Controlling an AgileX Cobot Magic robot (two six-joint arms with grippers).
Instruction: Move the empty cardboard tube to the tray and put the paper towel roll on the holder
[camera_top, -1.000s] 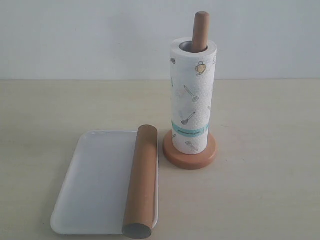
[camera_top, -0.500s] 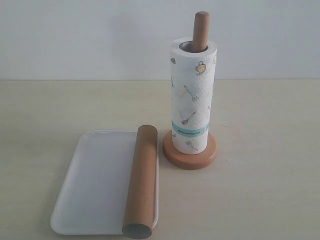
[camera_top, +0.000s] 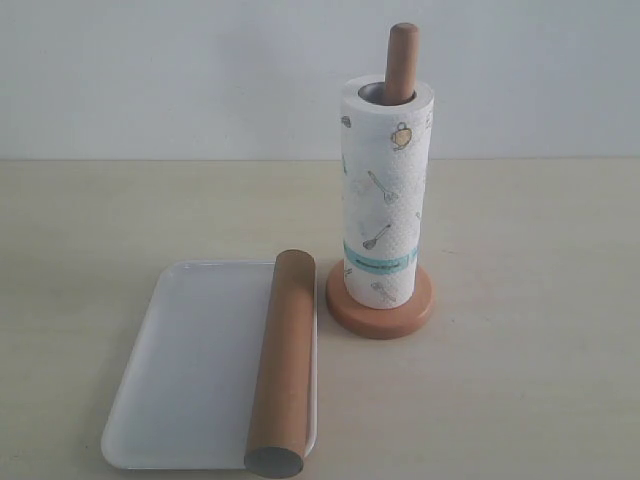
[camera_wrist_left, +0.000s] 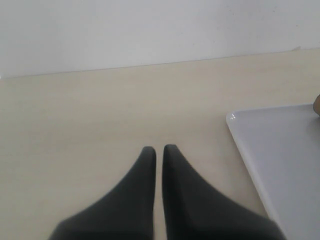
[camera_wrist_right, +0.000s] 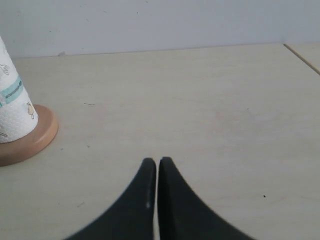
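The brown cardboard tube (camera_top: 284, 360) lies lengthwise along the right side of the white tray (camera_top: 190, 370), its grey open end toward the front. On the wooden holder (camera_top: 380, 305) stands the paper towel roll (camera_top: 385, 195), upright, with the post's rounded top (camera_top: 402, 55) poking out above it. Neither gripper shows in the exterior view. My left gripper (camera_wrist_left: 159, 149) is shut and empty above bare table, the tray's corner (camera_wrist_left: 260, 135) beside it. My right gripper (camera_wrist_right: 157, 161) is shut and empty, well apart from the holder's base (camera_wrist_right: 30, 142) and the roll (camera_wrist_right: 11, 107).
A pale wall runs behind the light wooden table (camera_top: 530, 300). A seam in the tabletop (camera_wrist_right: 302, 57) shows in the right wrist view, far from the holder.
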